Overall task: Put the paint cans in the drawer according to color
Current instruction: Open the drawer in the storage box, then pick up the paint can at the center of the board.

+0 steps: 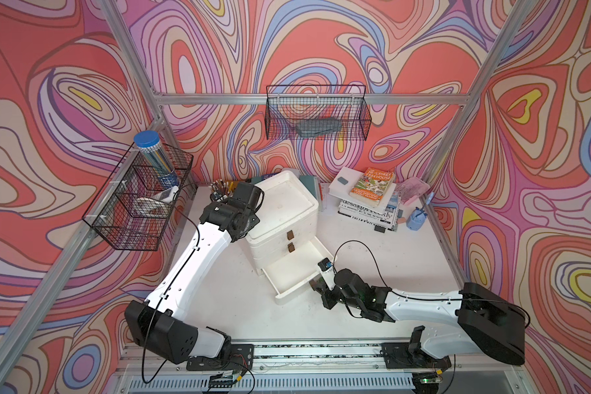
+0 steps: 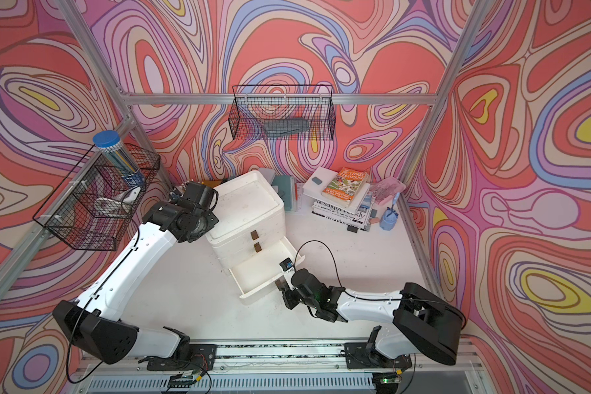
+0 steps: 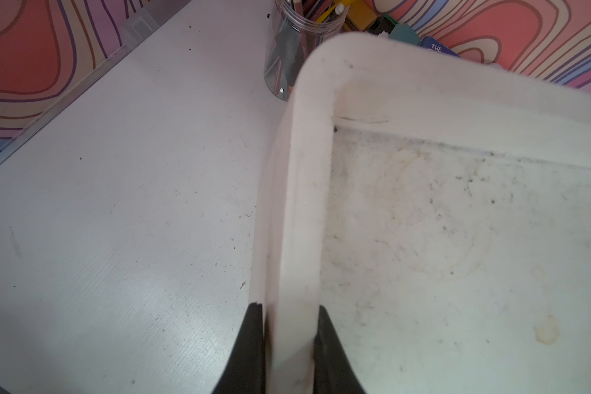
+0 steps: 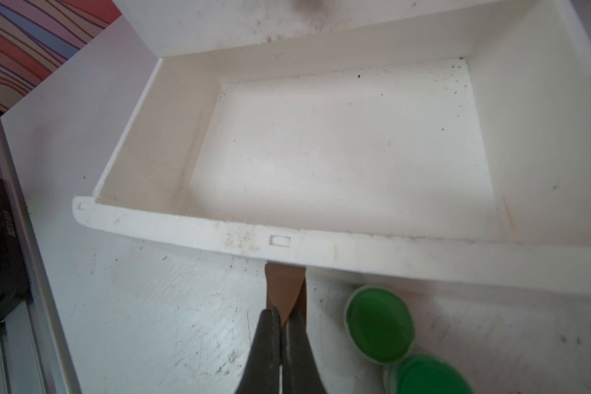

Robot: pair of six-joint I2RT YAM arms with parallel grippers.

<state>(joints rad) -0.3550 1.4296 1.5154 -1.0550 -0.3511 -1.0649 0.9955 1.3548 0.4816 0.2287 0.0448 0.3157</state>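
Main worry here: the right gripper (image 4: 285,312) is pinched tight on the thin brown handle (image 4: 284,283) of the bottom drawer (image 4: 185,228). That tab looks easy to slip off, and a hard tug could haul the drawer right out of the cabinet (image 1: 284,201). The left gripper (image 3: 290,307) is clamped on the cabinet's top rim, one finger each side. If that hold lets go, I'd guess the whole cabinet slides along with the pull. Also, the green cans (image 4: 379,324) sit side by side on the table (image 4: 133,324), just beside the drawer front and right next to the right gripper. A bit more pull or a sloppy retreat could shove them or send them rolling. Count: two green cans, zero white or magenta ones in view, three drawers (one open and empty, two shut (image 1: 277,240)), three brown handles.
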